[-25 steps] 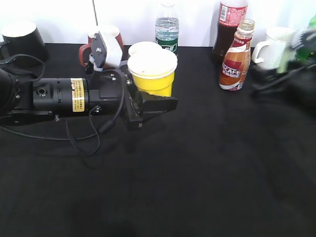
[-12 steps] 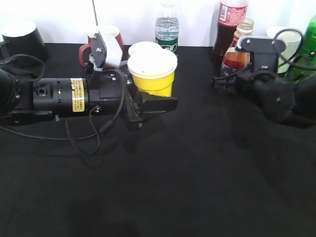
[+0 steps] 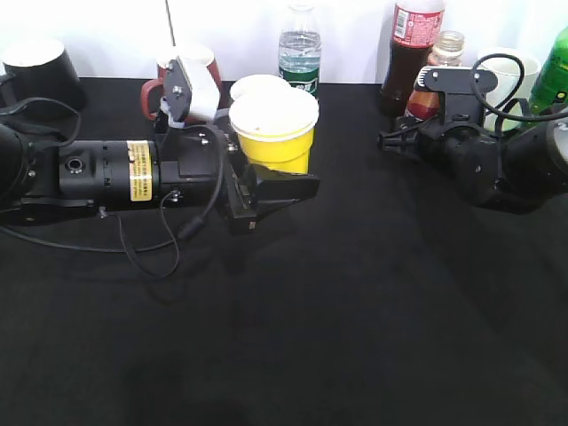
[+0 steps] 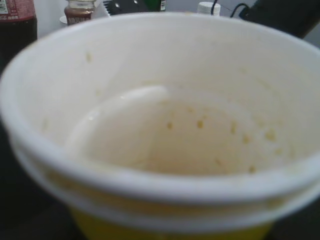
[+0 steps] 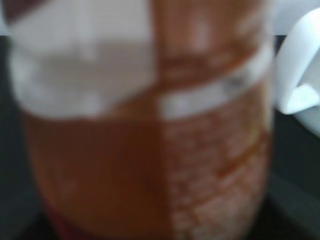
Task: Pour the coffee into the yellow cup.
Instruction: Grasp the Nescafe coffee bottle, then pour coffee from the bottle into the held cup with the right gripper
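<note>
The yellow cup (image 3: 277,142), white inside with brown specks, sits between the jaws of my left gripper (image 3: 280,184), which is shut on its lower part at the middle back of the table. It fills the left wrist view (image 4: 165,135). The coffee bottle (image 3: 446,46) stands at the back right, and only its neck and a strip of label show behind my right arm. My right gripper (image 3: 406,135) is right at the bottle. The bottle's brown liquid and label fill the right wrist view (image 5: 150,150), and the jaws are hidden.
Along the back edge stand a black mug (image 3: 40,62), a red-brown mug (image 3: 197,69), a second white-rimmed cup (image 3: 259,86), a water bottle (image 3: 300,49), a dark cola bottle (image 3: 410,44), a white mug (image 3: 508,73) and a green bottle (image 3: 556,67).
My right arm has come in from the right edge to the coffee bottle and now covers most of it. The left arm and the yellow cup have not moved.
</note>
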